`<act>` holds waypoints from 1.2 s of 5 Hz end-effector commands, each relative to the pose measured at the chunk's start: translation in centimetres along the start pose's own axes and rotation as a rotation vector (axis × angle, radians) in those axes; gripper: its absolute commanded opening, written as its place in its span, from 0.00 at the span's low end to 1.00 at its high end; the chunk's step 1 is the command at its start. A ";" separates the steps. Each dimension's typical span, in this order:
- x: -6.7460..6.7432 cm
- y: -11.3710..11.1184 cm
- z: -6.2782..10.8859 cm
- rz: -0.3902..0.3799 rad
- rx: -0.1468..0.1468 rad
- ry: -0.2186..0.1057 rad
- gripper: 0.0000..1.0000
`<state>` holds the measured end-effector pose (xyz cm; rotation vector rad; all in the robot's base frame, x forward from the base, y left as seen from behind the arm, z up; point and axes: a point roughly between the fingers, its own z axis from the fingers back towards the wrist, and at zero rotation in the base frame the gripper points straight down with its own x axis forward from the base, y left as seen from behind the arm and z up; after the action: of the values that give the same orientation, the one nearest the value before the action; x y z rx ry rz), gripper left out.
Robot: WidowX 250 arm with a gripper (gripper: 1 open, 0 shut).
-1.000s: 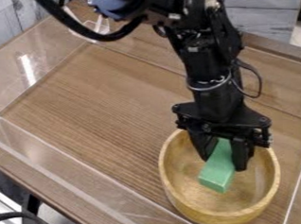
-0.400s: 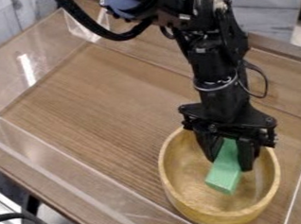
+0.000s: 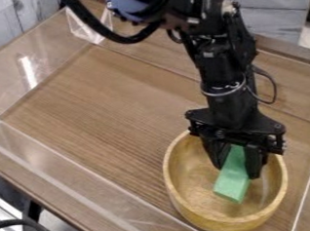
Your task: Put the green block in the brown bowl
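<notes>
Currently the gripper (image 3: 238, 164) points steeply downward into the brown bowl (image 3: 190, 189), its black fingers pinching the upper end of the green block (image 3: 235, 180). Below the fingertips, the block hangs tilted inside the bowl, lower end at or just above the bowl floor; contact cannot be confirmed. Beneath the tool, the bowl rests on the wooden table (image 3: 92, 101), near its front right corner.

My black fingers (image 3: 235, 162) show against a bright green block (image 3: 235, 180); the bowl (image 3: 188, 189) is light brown with grain, the surface (image 3: 92, 101) brown wood-grain.
</notes>
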<state>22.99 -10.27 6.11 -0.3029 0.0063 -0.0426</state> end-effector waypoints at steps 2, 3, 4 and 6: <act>0.8 -0.9 0.8 -0.038 -0.013 -0.023 0.00; 0.8 -1.0 0.8 -0.041 -0.014 -0.014 0.00; 0.8 -1.0 0.7 -0.042 -0.016 -0.006 0.00; 0.8 -1.2 0.7 -0.045 -0.018 0.010 0.00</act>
<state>22.75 -10.64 5.93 -0.3066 0.0599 -0.0617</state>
